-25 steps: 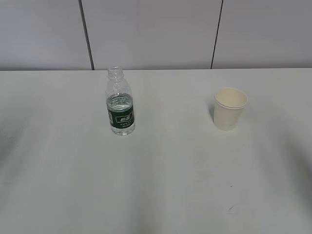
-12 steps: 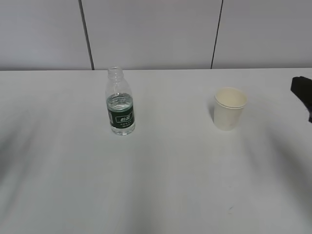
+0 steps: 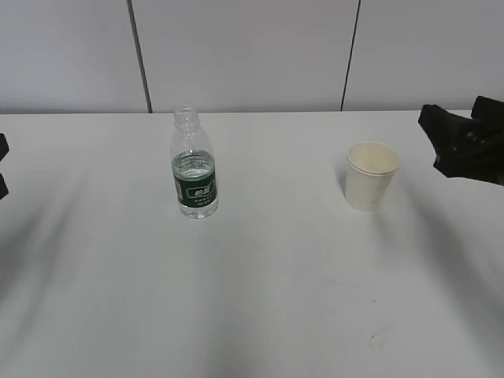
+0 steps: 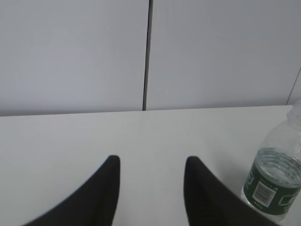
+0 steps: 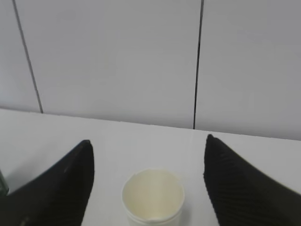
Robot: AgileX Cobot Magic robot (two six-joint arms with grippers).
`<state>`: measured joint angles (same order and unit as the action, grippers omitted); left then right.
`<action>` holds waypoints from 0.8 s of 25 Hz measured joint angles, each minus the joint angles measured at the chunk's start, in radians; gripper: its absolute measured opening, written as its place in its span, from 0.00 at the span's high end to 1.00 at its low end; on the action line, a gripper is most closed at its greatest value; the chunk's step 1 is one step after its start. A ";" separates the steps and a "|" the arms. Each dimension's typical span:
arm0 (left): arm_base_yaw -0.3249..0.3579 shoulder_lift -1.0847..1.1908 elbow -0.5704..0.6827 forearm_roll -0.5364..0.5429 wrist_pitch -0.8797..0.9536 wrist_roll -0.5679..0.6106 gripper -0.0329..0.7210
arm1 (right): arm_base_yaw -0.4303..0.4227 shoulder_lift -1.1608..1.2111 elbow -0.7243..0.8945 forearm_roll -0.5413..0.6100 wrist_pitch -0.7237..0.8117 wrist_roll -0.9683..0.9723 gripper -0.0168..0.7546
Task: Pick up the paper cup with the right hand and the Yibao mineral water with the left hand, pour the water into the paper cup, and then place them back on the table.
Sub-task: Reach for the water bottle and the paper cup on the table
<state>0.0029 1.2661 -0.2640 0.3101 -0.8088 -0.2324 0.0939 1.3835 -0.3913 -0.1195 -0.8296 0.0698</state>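
one paper cup (image 3: 372,175), one yibao mineral water (image 3: 194,164), upright.

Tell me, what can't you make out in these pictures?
- Bottle: left wrist view's right edge crops it.
- Label print: too small in the exterior view.
- Cup: base cut off by right wrist view's bottom edge.
- Left gripper: exterior view's left edge hides nearly all of it.

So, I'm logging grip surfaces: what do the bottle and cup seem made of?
The Yibao mineral water: clear, glossy plastic by its look, the water showing through, with a dark green label. The paper cup: matte cream paper, seemingly, with a rolled rim.
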 joint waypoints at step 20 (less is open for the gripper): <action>0.000 0.116 0.000 0.080 -0.106 -0.001 0.57 | 0.000 0.422 -0.012 0.056 -0.303 0.000 0.24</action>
<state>0.0029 1.3821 -0.2640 0.3898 -0.9144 -0.2332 0.0939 1.8051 -0.4037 -0.0634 -1.1327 0.0698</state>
